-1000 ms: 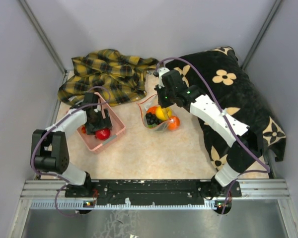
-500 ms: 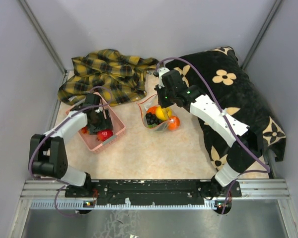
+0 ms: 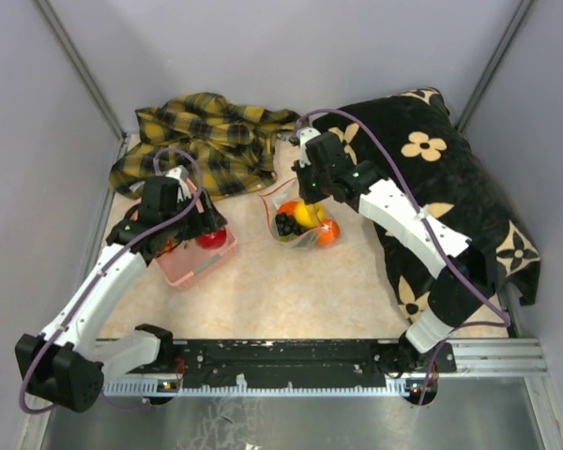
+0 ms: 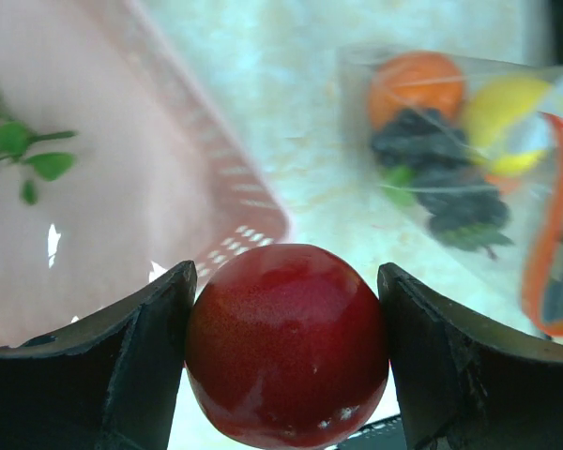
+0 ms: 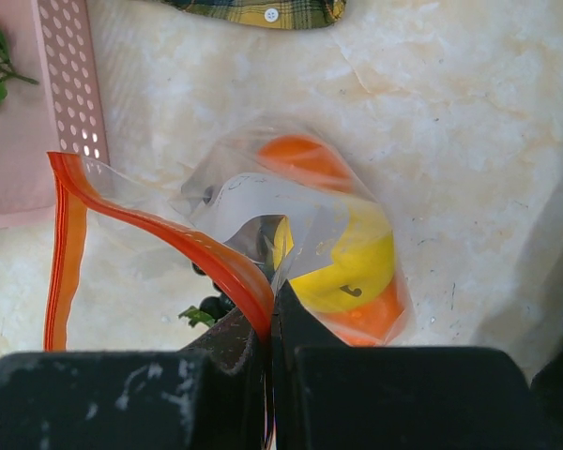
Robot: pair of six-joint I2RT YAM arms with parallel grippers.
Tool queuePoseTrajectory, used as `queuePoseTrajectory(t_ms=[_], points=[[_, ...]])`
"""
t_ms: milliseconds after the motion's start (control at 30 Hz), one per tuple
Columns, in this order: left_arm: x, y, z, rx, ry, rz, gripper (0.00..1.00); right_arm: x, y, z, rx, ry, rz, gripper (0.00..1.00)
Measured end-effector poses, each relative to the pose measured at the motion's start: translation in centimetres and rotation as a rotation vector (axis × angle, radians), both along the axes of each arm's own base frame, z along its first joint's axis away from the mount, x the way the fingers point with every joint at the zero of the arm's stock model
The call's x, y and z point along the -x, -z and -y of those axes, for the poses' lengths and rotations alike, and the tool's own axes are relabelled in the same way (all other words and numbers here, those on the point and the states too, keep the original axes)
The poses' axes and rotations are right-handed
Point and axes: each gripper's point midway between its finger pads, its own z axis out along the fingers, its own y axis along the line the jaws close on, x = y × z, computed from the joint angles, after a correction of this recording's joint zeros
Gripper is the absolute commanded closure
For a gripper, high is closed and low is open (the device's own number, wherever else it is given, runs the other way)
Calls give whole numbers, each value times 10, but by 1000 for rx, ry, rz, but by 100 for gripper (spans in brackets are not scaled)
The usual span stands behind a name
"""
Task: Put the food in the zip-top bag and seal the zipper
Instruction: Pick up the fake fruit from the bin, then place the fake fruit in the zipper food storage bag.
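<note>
My left gripper [image 3: 209,234] is shut on the red apple [image 4: 286,342] and holds it above the right rim of the pink basket [image 3: 199,270], to the left of the zip-top bag [image 3: 298,223]. The bag lies on the table with an orange ball [image 4: 415,84], the lemon [image 5: 357,253] and the dark grapes [image 4: 432,159] inside. My right gripper [image 5: 272,319] is shut on the bag's mouth at the red zipper strip [image 5: 169,234] and holds it up and open. The green leafy piece [image 4: 19,155] lies in the basket. I cannot see the slider.
A yellow plaid cloth [image 3: 206,141] lies at the back left. A black cushion with flower prints [image 3: 450,187] fills the right side, close behind the right arm. Grey walls close in the table.
My left gripper has lifted the apple out of the basket and moved it right, toward the bag. The left arm has stretched out. The right gripper and the bag have not moved.
</note>
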Motion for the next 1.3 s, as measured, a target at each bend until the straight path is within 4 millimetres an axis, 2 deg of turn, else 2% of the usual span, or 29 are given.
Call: queuePoseTrajectory(t_ms=[233,667,767,900,1100,1300], points=[[10,-44,59,141,133,160,34,-2,-5,3,23,4,21,100],[18,-99,121,372,255,386,35,8,-9,-6,46,-7,40,100],[18,-106,132,419,263,441,35,10,-12,-7,42,-5,35,100],[15,-106,154,457,270,505,35,10,-21,-9,30,1,39,100],[10,-83,191,426,283,549,35,14,-30,-14,18,3,46,100],[-5,-66,196,295,232,619,34,18,-28,-15,29,-4,37,100]])
